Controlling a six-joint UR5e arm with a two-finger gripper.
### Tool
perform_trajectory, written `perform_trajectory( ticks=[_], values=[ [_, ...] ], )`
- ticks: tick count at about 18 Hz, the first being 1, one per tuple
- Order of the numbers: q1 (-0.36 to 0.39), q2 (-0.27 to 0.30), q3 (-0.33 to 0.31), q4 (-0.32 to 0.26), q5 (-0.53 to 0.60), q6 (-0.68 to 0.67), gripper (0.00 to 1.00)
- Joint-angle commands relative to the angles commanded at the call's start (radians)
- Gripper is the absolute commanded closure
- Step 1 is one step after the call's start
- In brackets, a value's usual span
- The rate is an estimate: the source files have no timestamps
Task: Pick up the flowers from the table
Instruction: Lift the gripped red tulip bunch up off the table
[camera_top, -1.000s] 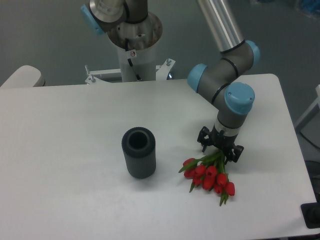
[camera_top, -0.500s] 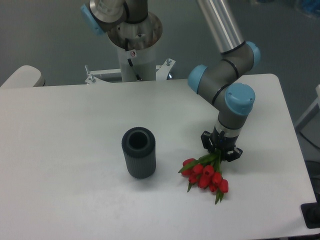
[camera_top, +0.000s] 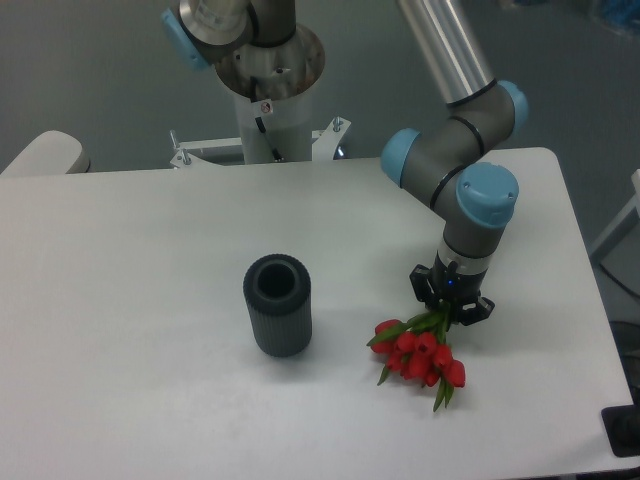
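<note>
Right of the vase (camera_top: 278, 318), my gripper (camera_top: 449, 310) is clenched on the flowers' (camera_top: 420, 352) stems. I've gripped there to spare the blooms, which hang low over the table (camera_top: 130, 260).

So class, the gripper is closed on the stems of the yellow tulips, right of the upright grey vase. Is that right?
Not quite: the flowers are red, not yellow. The fixed camera shows the gripper closed on their green stems, to the right of the upright vase.
</note>
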Motion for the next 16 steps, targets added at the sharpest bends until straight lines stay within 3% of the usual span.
perform_trajectory(
  ticks=[7,16],
  values=[
    [-0.012,0.032,0.143,-0.057,-0.251,-0.023,0.66],
    [0.006,0.1,0.175,-0.055,-0.63,-0.109,0.66]
  ],
)
